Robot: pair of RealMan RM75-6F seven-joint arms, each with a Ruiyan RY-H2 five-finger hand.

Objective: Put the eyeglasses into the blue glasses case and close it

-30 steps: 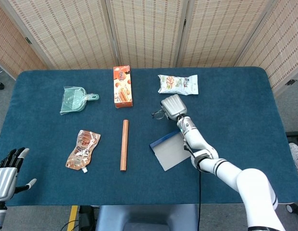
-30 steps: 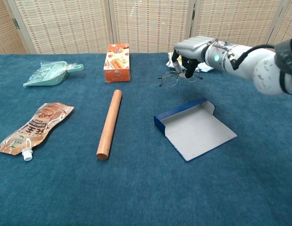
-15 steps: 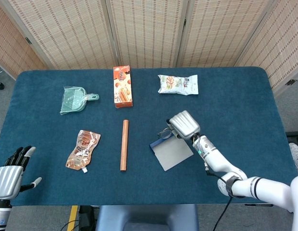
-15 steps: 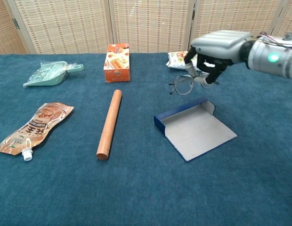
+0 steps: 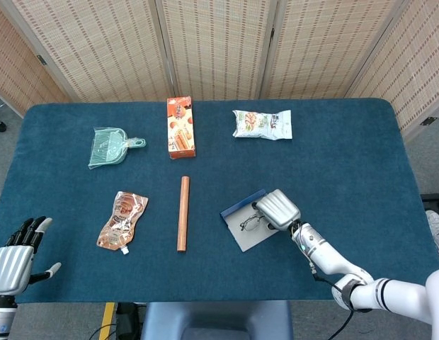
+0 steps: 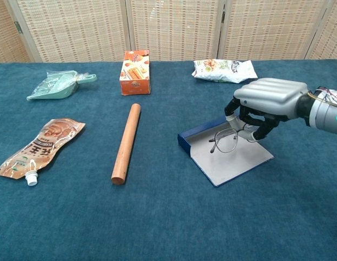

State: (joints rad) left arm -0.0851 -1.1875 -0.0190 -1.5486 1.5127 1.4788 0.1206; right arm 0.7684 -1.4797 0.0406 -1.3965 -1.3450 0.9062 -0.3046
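Note:
The blue glasses case lies open and flat on the table, its pale grey inside facing up. My right hand holds the thin-framed eyeglasses just over the case's inside, fingers curled down around the frame. Whether the lenses touch the case I cannot tell. My left hand hangs off the table's near left corner, fingers apart and holding nothing; the chest view does not show it.
A wooden rod lies left of the case. Further left are a brown spouted pouch and a green dustpan. An orange snack box and a snack bag sit at the back.
My right hand has carried the eyeglasses from near the snack bag toward the front and lowered them over the open case. The left hand has barely shifted.

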